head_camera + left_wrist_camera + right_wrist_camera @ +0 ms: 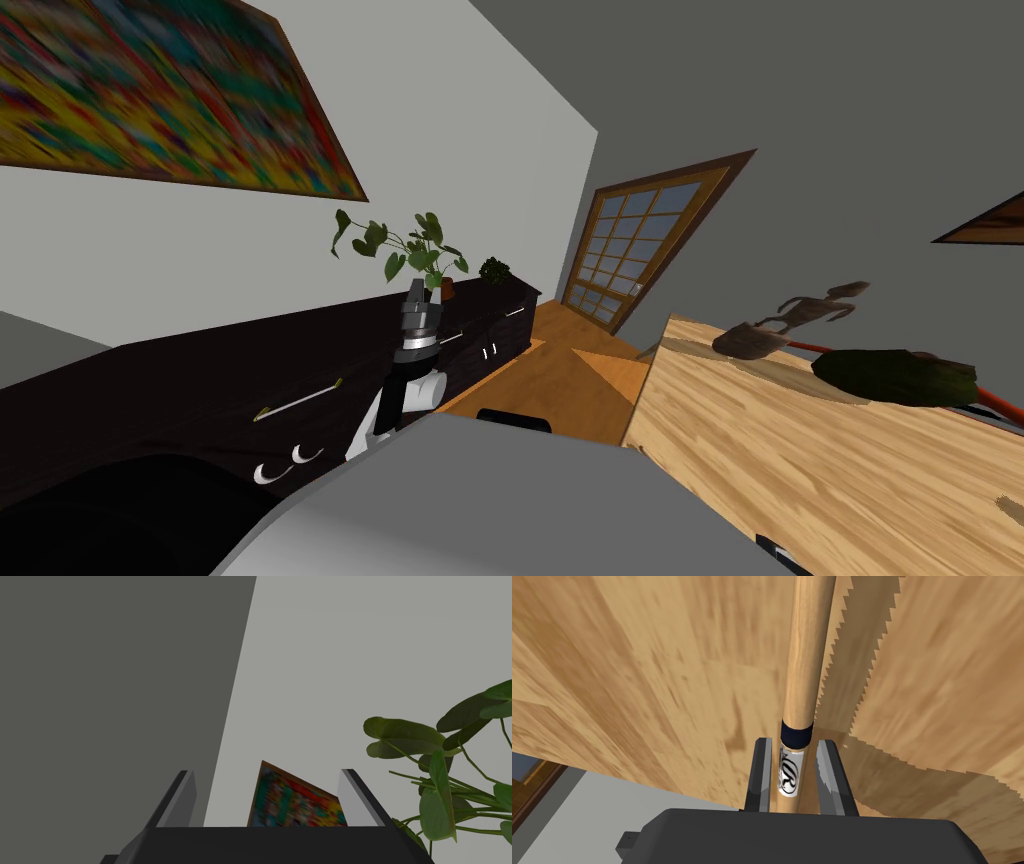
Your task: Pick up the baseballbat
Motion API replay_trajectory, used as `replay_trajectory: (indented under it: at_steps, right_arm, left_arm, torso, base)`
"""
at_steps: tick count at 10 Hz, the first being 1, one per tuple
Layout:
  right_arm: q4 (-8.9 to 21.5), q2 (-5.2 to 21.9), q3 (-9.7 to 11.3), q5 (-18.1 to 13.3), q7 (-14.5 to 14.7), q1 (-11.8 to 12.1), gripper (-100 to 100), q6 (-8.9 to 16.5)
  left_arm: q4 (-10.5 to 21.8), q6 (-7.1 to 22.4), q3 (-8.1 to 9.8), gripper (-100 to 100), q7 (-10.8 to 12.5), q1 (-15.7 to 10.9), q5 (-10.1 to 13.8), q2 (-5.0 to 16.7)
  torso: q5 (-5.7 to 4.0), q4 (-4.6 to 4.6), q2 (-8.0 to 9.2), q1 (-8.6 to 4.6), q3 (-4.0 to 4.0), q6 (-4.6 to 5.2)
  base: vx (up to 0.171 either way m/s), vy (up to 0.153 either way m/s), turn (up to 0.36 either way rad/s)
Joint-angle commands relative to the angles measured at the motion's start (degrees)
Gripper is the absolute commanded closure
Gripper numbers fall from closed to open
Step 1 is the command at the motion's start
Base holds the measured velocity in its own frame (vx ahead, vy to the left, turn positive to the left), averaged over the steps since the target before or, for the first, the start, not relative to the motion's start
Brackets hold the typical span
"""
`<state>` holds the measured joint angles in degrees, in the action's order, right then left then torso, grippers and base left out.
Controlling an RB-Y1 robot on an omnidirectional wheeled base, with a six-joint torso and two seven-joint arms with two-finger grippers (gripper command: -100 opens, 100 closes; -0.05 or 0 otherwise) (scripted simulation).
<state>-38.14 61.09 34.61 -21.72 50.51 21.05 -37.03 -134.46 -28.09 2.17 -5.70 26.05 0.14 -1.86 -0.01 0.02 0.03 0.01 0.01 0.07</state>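
Note:
The baseball bat (807, 651) is a pale wooden shaft with a dark band and a white label with a black logo. It runs straight away from my right gripper (794, 741), whose two fingers stand open on both sides of its labelled part, not yet shut on it. Behind the bat lies the light wooden table top (637, 676), where the bat casts a jagged shadow. My left arm is raised in front of the dark sideboard, its gripper (265, 772) open with nothing between the fingers.
The wooden table (800, 450) fills the right side and carries a dark green oblong thing (890, 377) and a brown figurine (790, 320). A long dark sideboard (200, 400) with a potted plant (410, 250) runs along the left wall. A glazed door (640, 250) stands beyond.

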Motion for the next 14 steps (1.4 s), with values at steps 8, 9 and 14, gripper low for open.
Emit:
replay_trajectory:
  at_steps: [8,9,14]
  right_arm:
    - [3.13,-0.50,1.94,-6.96,-8.10,-7.53,100,-0.67]
    - [4.28,-0.62,2.72,-9.39,-9.98,-9.95,100,-0.95]
    - [6.59,-0.86,4.26,-14.42,-17.35,-16.20,100,-1.51]
  left_arm:
    - [0.01,0.00,0.00,0,0.00,-0.02,0.00,0.00]
    - [0.01,0.00,0.00,0,0.00,-0.01,0.00,0.00]
    - [0.01,0.00,0.00,0,0.00,-0.01,0.00,0.00]
  torso:
    - [-0.11,0.08,0.56,-0.16,0.30,0.02]
    - [-0.09,0.08,0.50,-0.17,0.27,0.03]
    - [-0.06,0.06,0.40,-0.10,0.22,-0.01]
  base:
    - [-0.084,0.000,0.019]
    - [-0.125,-0.005,0.024]
    - [-0.105,0.007,0.024]
